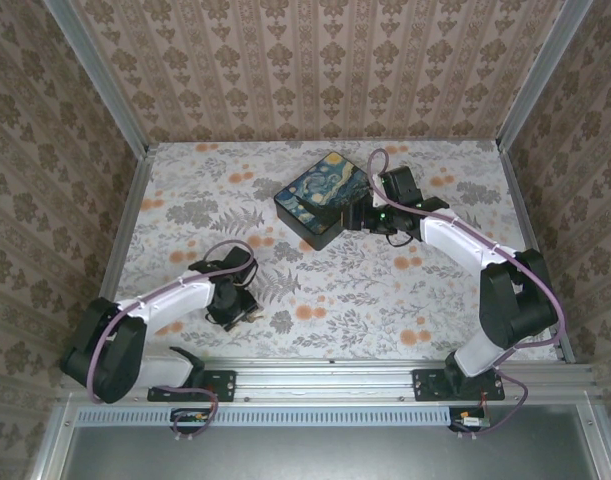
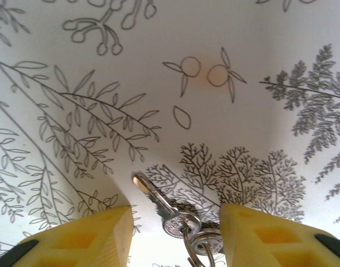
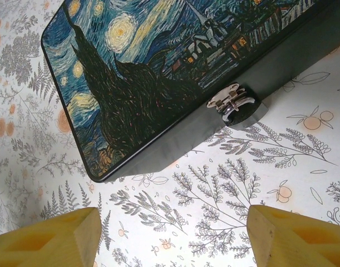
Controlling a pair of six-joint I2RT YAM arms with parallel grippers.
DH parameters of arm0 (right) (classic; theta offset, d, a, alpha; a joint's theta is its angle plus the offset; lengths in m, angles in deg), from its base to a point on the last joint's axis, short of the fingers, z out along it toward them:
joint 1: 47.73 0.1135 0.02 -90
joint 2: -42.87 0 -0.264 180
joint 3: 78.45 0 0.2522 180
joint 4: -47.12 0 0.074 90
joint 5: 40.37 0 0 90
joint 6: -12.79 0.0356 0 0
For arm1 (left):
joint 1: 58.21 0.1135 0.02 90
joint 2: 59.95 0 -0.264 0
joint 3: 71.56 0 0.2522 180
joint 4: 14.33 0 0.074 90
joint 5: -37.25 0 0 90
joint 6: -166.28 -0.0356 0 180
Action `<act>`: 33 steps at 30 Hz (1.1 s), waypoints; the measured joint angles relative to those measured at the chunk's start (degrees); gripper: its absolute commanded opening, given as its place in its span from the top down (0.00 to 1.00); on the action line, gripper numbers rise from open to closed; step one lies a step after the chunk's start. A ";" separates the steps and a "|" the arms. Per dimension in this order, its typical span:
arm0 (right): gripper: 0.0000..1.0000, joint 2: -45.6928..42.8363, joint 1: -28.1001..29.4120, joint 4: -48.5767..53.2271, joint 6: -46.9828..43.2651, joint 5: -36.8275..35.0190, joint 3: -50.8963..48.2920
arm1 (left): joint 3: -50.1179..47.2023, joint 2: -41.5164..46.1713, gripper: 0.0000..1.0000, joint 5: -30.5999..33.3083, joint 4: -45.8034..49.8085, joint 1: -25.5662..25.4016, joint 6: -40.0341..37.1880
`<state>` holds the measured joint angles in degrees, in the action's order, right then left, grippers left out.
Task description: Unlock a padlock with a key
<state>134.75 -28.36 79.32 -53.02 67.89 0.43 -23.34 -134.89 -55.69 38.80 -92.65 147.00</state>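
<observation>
Pickup of the slim silvery metal key (image 2: 158, 203) is in hand: it lies on the floral tabletop (image 2: 259, 33) between my left gripper's (image 2: 175, 214) 2 spread yellow fingers (image 2: 97, 233), untouched, so next I must pinch its head squarely; my right gripper (image 3: 175, 222) hangs spread near the black painted box (image 3: 147, 72).
</observation>
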 measured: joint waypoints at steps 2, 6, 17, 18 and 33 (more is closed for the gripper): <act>0.30 0.00 0.00 0.00 0.00 0.00 0.00 | 0.66 -0.79 0.68 0.87 0.85 -0.52 0.55; 0.30 0.00 0.02 -0.02 0.00 0.02 -0.04 | 2.01 -3.06 0.74 1.40 1.95 -0.81 0.70; 0.30 -0.02 0.17 0.22 -0.20 0.15 -1.03 | 7.58 -9.33 1.00 0.57 5.18 -0.83 -0.92; 0.30 -0.02 0.17 0.22 -0.20 0.15 -1.03 | 7.82 -9.33 1.00 0.57 5.29 -0.83 -1.16; 0.33 -0.48 5.62 -2.86 -0.09 4.28 -1.88 | 16.70 -8.11 1.00 -1.40 -0.66 -0.87 -8.26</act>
<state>134.27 -22.74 76.45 -53.11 72.18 -1.44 -6.64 -142.99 -57.09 38.15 -93.52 138.74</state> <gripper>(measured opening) 0.688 0.048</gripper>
